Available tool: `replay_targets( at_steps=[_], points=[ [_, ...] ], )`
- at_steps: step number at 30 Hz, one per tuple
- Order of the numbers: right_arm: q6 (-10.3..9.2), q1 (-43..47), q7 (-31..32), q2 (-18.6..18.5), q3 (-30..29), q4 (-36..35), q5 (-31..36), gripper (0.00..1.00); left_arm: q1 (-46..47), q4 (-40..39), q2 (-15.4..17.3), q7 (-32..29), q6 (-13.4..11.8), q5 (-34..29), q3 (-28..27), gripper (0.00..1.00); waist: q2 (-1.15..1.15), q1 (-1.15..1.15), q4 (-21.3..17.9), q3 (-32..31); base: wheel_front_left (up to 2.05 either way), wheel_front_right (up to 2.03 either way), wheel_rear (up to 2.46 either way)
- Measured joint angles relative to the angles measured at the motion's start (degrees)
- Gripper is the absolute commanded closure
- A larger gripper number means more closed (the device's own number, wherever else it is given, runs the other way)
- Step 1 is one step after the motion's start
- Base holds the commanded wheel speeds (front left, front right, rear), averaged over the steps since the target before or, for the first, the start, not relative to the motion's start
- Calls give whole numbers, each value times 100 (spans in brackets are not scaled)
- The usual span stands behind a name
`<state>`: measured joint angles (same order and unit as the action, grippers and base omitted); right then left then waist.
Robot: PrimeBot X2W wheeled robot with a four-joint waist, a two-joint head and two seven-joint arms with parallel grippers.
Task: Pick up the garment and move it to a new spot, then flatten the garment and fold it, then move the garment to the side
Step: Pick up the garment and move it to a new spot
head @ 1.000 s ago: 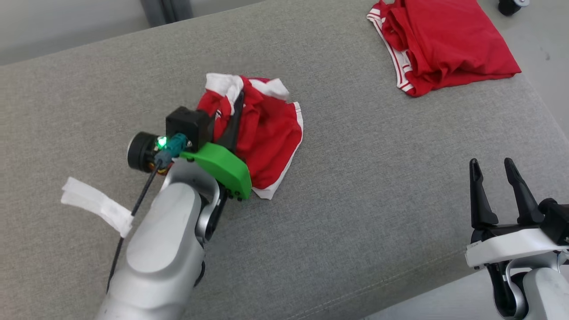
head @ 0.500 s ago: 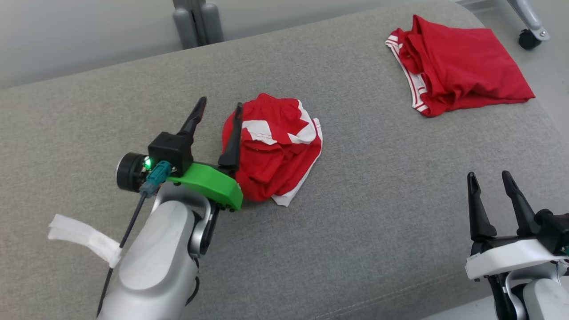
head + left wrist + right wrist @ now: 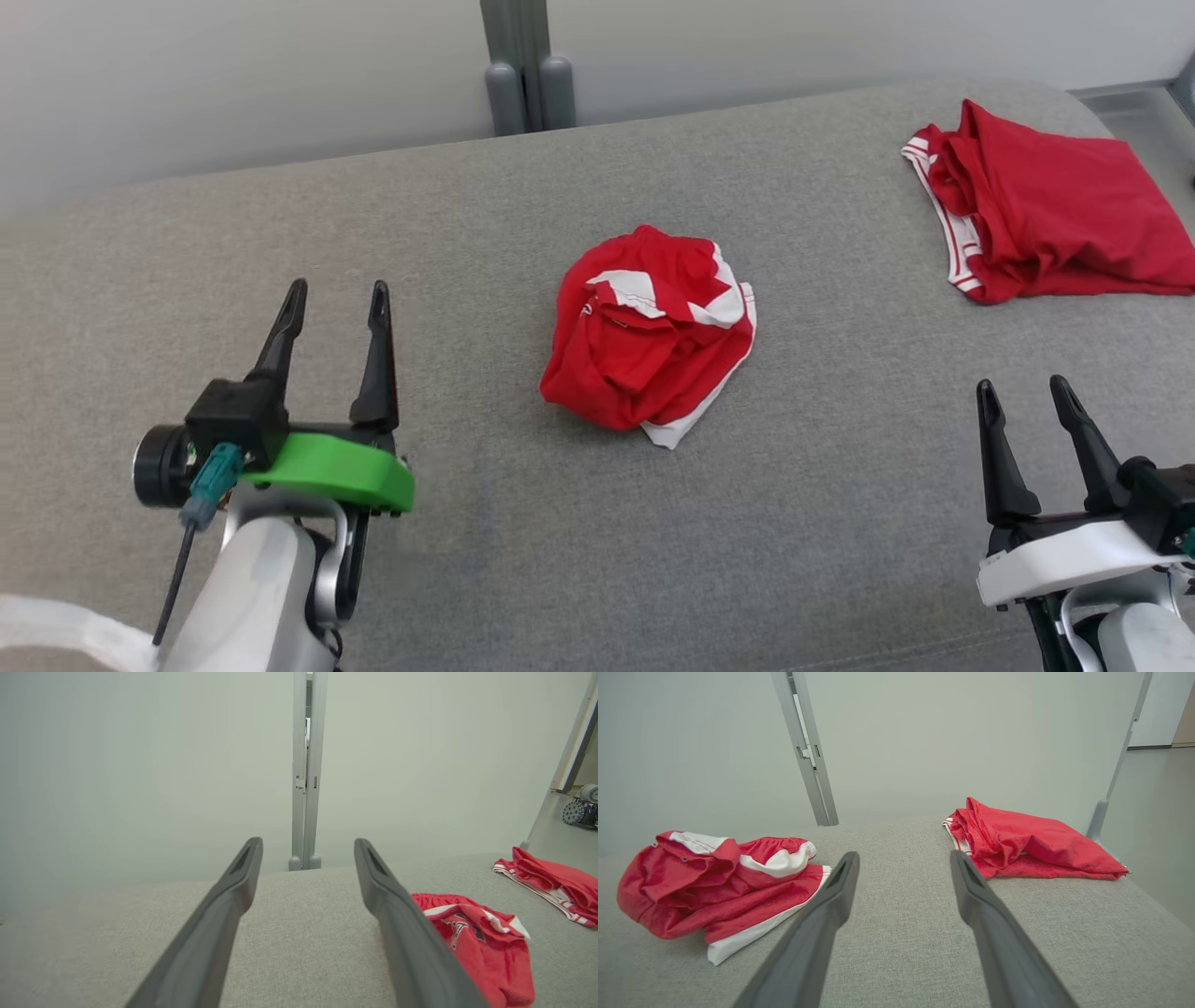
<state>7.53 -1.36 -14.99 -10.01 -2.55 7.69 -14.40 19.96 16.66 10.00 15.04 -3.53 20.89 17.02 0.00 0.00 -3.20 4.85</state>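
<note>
A crumpled red and white garment [image 3: 652,341] lies bunched in the middle of the grey cushioned surface [image 3: 523,523]. It appears at the lower right of the left wrist view [image 3: 481,947] and at the left of the right wrist view [image 3: 714,886]. My left gripper [image 3: 337,297] stands open at the lower left, well to the garment's left, with nothing between its fingers. My right gripper [image 3: 1022,389] is open at the lower right, empty, clear of the cloth.
A second red garment [image 3: 1055,219], roughly folded, lies at the far right of the surface, also seen as a red garment [image 3: 1027,844] ahead of my right gripper. A pale wall with a grey post [image 3: 523,65] runs behind the surface.
My left gripper has opened and let the garment go, then drawn back to the left. The garment now rests in a heap. The head camera has tilted up, shifting the whole picture.
</note>
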Motion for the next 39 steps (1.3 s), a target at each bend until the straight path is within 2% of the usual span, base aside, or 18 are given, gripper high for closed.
replay_targets(
  at_steps=[6, 20, 39],
  points=[
    [0, 63, 7, 4, 66, -29, 9, 0, -636, -399, 174, 0, -32, -82, -260, 0, 0, 0, 247, -171, 0, 0, 0],
    [0, 228, 138, 41, 98, -200, 58, 0, -1742, -906, 223, 1, 9, -209, -612, 0, 0, 0, 512, -451, 0, 0, 0],
    [0, 453, 232, 74, 104, -320, 58, 0, -2075, -928, 88, 1, 200, -250, -896, 0, 0, 0, 637, -525, 0, 0, 0]
  ],
)
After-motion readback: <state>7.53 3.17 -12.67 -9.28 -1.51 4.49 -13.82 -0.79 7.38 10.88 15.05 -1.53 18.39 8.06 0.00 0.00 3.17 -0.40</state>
